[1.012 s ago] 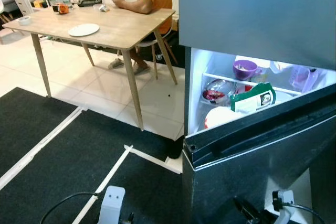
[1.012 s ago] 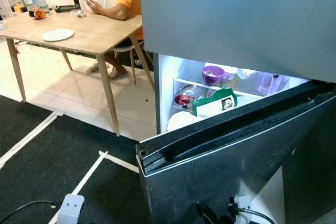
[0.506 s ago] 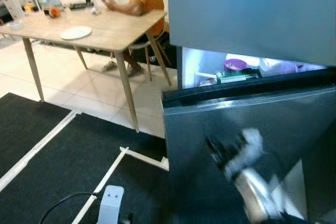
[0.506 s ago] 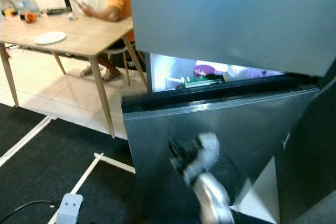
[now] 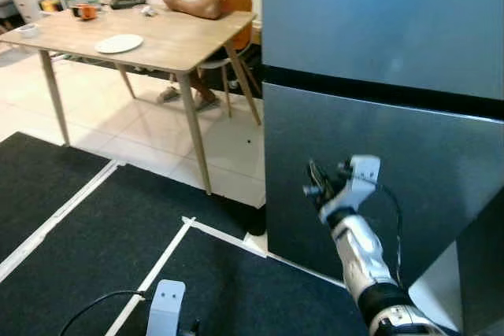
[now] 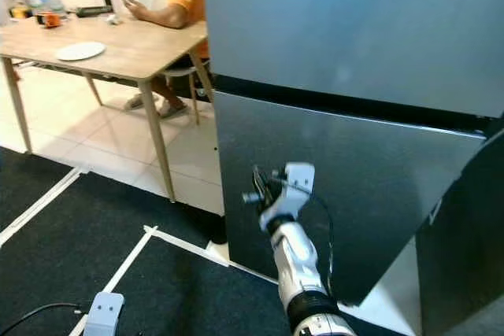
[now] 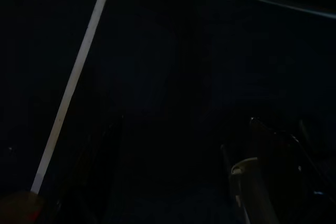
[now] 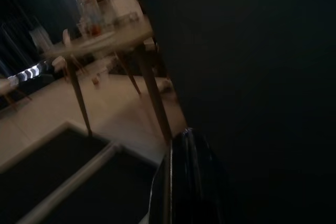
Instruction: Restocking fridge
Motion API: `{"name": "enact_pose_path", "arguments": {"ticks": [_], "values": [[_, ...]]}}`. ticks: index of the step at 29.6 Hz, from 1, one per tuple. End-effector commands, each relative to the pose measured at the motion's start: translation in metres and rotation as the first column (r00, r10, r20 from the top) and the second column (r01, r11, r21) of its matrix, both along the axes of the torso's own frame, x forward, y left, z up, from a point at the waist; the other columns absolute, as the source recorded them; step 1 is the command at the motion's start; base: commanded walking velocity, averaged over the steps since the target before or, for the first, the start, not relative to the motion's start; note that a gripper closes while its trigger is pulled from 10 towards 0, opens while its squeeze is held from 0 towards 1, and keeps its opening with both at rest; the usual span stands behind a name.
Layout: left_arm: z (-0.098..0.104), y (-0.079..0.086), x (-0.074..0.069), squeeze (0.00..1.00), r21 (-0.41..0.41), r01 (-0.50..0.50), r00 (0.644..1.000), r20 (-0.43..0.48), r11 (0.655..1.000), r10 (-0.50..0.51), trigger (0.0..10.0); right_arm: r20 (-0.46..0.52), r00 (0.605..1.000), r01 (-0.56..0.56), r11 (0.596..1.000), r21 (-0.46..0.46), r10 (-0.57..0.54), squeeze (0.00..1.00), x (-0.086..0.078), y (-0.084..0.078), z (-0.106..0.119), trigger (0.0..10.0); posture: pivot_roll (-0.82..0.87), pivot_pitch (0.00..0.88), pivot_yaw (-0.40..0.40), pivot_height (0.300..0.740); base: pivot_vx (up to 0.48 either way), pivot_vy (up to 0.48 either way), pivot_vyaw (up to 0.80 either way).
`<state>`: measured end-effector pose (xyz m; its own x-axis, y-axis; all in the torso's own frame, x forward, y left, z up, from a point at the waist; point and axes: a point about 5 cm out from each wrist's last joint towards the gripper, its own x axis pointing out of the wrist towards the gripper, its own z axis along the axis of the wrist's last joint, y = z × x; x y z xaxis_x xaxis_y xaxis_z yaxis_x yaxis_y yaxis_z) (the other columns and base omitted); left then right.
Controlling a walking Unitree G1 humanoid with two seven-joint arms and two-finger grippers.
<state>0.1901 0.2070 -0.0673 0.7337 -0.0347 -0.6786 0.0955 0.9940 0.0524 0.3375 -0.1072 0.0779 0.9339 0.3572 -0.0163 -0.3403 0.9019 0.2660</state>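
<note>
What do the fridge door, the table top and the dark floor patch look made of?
Fridge door: looks like brushed metal or metal-look steel, grey, with a soft sheen and faint reflections. Table top: light wood or wood laminate, grain visible, matte. Dark floor patch: black carpet or mat, dull and non-reflective, edged with white tape, next to glossy tiles.

Fridge (image 5: 378,21): tall, grey steel finish, two doors stacked. Lower door (image 5: 378,171) sits closed, flush under the upper door, with a dark horizontal seam between them. No interior visible. Stands on white tile at the edge of the black mat, right of the wooden table. Front faces are plain.
</note>
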Motion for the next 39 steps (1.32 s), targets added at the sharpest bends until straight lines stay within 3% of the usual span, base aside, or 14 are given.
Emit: {"name": "enact_pose_path", "arguments": {"ticks": [1, 2, 3, 4, 5, 6, 8, 10, 12, 14, 18, 31, 39], "values": [[-0.004, 0.005, -0.008, 0.0, 0.014, -0.009, 1.0, -0.028, 1.0, 0.009, 10.0, -0.064, 0.998, -0.014, 0.997, -0.075, 0.01, 0.0, -0.013, -0.004, -0.022, 10.0, -0.08, 0.072, 0.042, 0.734, 0.0, 0.0, 0.0], [-0.005, 0.005, -0.009, 0.0, 0.017, -0.005, 0.999, -0.038, 1.0, 0.006, 10.0, -0.216, 0.975, 0.015, 0.984, -0.175, -0.053, 0.0, -0.038, -0.026, -0.061, 10.0, -0.08, 0.072, 0.045, 0.734, 0.0, 0.0, 0.0], [-0.005, 0.005, -0.009, 0.0, 0.017, -0.005, 0.999, -0.038, 1.0, 0.006, 10.0, -0.216, 0.975, 0.015, 0.984, -0.175, -0.053, 0.0, -0.038, -0.026, -0.061, 10.0, -0.08, 0.072, 0.045, 0.734, 0.0, 0.0, 0.0], [-0.005, 0.004, -0.008, 0.0, 0.031, 0.007, 0.999, -0.05, 1.0, -0.005, 10.0, -0.455, 0.86, 0.081, 0.941, -0.328, -0.232, 0.0, -0.096, -0.074, -0.118, 10.0, -0.08, 0.068, 0.044, 0.734, 0.0, 0.0, 0.0], [-0.005, 0.004, -0.008, 0.0, 0.031, 0.007, 0.999, -0.05, 1.0, -0.005, 10.0, -0.455, 0.86, 0.081, 0.941, -0.328, -0.232, 0.0, -0.096, -0.074, -0.118, 10.0, -0.08, 0.068, 0.044, 0.734, 0.0, 0.0, 0.0], [-0.005, 0.004, -0.006, 0.0, 0.037, 0.01, 0.999, -0.05, 0.999, -0.009, 10.0, -0.525, 0.796, 0.094, 0.919, -0.383, -0.301, 0.0, -0.119, -0.091, -0.133, 10.0, -0.08, 0.068, 0.044, 0.734, 0.0, 0.0, 0.0], [-0.001, 0.003, 0.001, 0.0, 0.043, 0.007, 1.0, -0.03, 0.999, -0.005, 10.0, -0.574, 0.735, 0.107, 0.898, -0.426, -0.36, 0.0, -0.144, -0.108, -0.146, 10.0, -0.08, 0.065, 0.045, 0.734, 0.0, 0.0, 0.0], [0.001, 0.002, 0.005, 0.0, 0.038, 0.0, 1.0, -0.013, 0.999, 0.0, 10.0, -0.587, 0.718, 0.108, 0.894, -0.435, -0.372, 0.0, -0.152, -0.112, -0.149, 10.0, -0.08, 0.064, 0.046, 0.734, 0.0, 0.0, 0.0], [0.001, 0.002, 0.005, 0.0, 0.038, 0.0, 1.0, -0.013, 0.999, 0.0, 10.0, -0.587, 0.718, 0.108, 0.894, -0.435, -0.372, 0.0, -0.152, -0.112, -0.149, 10.0, -0.08, 0.064, 0.046, 0.734, 0.0, 0.0, 0.0], [0.005, -0.002, 0.015, 0.0, 0.037, 0.009, 1.0, 0.003, 0.999, -0.009, 10.0, -0.614, 0.681, 0.135, 0.893, -0.429, -0.398, 0.0, -0.166, -0.118, -0.155, 10.0, -0.08, 0.055, 0.06, 0.734, 0.0, 0.0, 0.68], [0.005, -0.005, 0.018, 0.0, 0.049, 0.051, 0.999, -0.021, 0.997, -0.05, 10.0, -0.614, 0.673, 0.153, 0.889, -0.431, -0.413, 0.0, -0.17, -0.12, -0.156, 10.0, -0.09, 0.047, 0.068, 0.734, 0.0, 0.0, 0.8], [0.012, -0.009, 0.033, 0.0, 0.034, 0.062, 0.998, -0.006, 0.998, -0.061, 10.0, -0.569, 0.715, 0.147, 0.884, -0.444, -0.405, 0.0, -0.152, -0.115, -0.148, 10.0, -0.1, 0.018, 0.077, 0.734, 0.0, 0.0, 0.8], [0.012, -0.013, 0.035, 0.0, 0.023, 0.072, 0.997, -0.015, 0.997, -0.072, 10.0, -0.565, 0.716, 0.154, 0.882, -0.445, -0.411, 0.0, -0.151, -0.115, -0.148, 10.0, -0.11, 0.009, 0.088, 0.734, 0.0, 0.0, 0.8]]}}
